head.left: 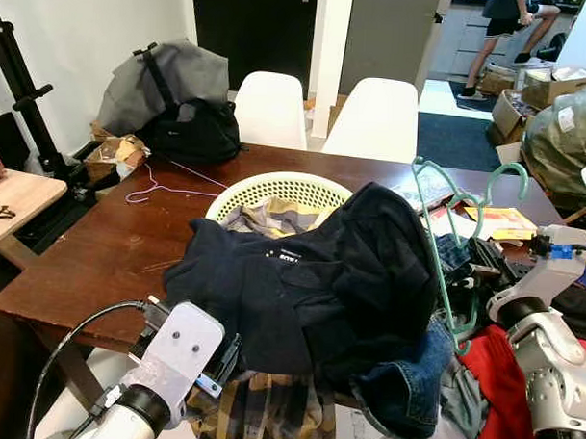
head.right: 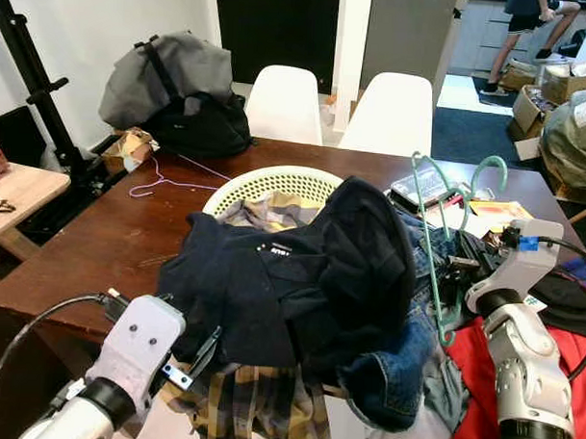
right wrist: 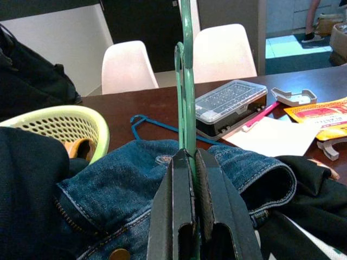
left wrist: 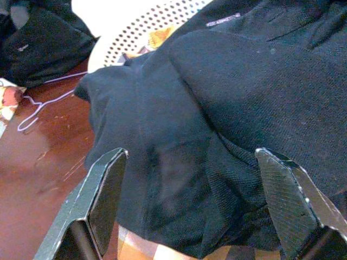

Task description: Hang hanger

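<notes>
Right tool clamped on green hanger; left tool wide apart over navy garment.

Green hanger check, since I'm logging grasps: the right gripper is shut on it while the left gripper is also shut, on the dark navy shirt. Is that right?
One part is wrong. The right gripper is shut on the green hanger, but the left wrist view shows the left gripper open, its fingers spread apart before the dark navy shirt, not clamping it.
</notes>
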Available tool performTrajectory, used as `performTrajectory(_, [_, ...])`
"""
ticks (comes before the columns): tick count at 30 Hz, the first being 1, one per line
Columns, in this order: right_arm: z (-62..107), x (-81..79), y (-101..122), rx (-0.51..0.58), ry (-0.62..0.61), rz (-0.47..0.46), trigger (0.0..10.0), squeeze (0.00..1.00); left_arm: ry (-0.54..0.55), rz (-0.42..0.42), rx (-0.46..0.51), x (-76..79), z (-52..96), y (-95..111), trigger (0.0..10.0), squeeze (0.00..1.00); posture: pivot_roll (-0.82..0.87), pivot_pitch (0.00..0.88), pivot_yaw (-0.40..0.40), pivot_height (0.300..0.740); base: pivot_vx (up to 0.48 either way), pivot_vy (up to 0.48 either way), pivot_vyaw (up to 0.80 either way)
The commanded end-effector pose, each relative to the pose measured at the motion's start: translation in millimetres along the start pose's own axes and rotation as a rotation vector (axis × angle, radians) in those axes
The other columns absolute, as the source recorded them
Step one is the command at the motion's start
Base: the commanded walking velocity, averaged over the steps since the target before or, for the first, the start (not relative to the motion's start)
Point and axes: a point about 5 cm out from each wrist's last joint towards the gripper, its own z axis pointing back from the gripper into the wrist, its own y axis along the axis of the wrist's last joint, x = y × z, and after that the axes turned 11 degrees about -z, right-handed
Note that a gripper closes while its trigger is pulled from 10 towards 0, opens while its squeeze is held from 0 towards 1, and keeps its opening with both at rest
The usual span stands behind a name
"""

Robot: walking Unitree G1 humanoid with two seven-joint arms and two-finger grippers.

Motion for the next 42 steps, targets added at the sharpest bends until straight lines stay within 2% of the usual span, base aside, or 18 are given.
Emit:
performTrajectory(1, [-0.2,1.2,-1.1,0.010,-0.003,0.000,10.0,0.00,-0.064,-0.015,-0.005,5.4,-0.8,-5.7,10.0,0.00,-0.02,0.000,-0.035,0.740,0.000,0.000,0.00])
performTrajectory(7, [-0.6,0.5,2.4,0.022,0.004,0.003,10.0,0.00,-0.131,0.016,0.013,12.6,0.2,-5.8,10.0,0.00,-0.03,0.000,-0.032,0.740,0.000,0.000,0.00])
performTrajectory(9, [-0.1,1.0,4.6,0.030,0.006,0.005,10.0,0.00,-0.212,0.106,0.031,24.3,2.2,-3.1,10.0,0.00,-0.03,0.000,-0.033,0.740,0.000,0.000,0.00])
performTrajectory(11, [0.1,1.1,4.8,0.031,0.007,0.006,10.0,0.00,-0.240,0.139,0.037,28.0,2.9,-2.2,10.0,0.00,-0.03,0.000,-0.033,0.740,0.000,0.000,0.00])
performTrajectory(19, [-0.6,-0.5,5.5,0.034,0.014,0.004,10.0,0.00,-0.298,0.155,0.040,37.0,6.0,-2.7,10.0,0.00,-0.03,0.000,-0.035,0.740,0.000,0.000,0.00])
performTrajectory(24, [-0.8,-0.5,5.2,0.033,0.015,0.005,10.0,0.00,-0.273,0.138,0.026,33.8,4.5,-6.6,10.0,0.00,-0.04,0.000,-0.037,0.740,0.000,0.000,0.00])
performTrajectory(28, [-0.2,1.2,5.5,0.033,0.012,0.006,10.0,0.00,-0.191,0.088,-0.024,20.2,2.8,-18.5,10.0,0.00,-0.04,0.000,-0.035,0.740,0.000,0.000,0.00])
performTrajectory(39, [0.8,2.2,5.6,0.034,0.009,0.006,10.0,0.00,-0.122,0.063,-0.042,8.1,-0.8,-25.2,10.0,0.00,-0.05,0.000,-0.033,0.740,0.000,0.000,0.00])
performTrajectory(40, [1.0,2.6,6.0,0.035,0.008,0.007,10.0,0.00,-0.123,0.066,-0.038,7.9,-1.4,-25.0,9.6,0.00,-0.05,0.000,-0.033,0.740,0.000,0.000,0.00])
performTrajectory(41, [1.1,2.9,6.6,0.037,0.007,0.009,10.0,0.00,-0.123,0.069,-0.034,7.9,-2.2,-25.0,0.0,0.00,-0.05,0.000,-0.032,0.740,0.000,0.000,0.00])
performTrajectory(42, [1.2,3.1,7.0,0.038,0.007,0.009,10.0,0.00,-0.124,0.071,-0.031,7.9,-2.7,-25.0,0.0,0.00,-0.05,0.000,-0.032,0.740,0.000,0.000,0.00])
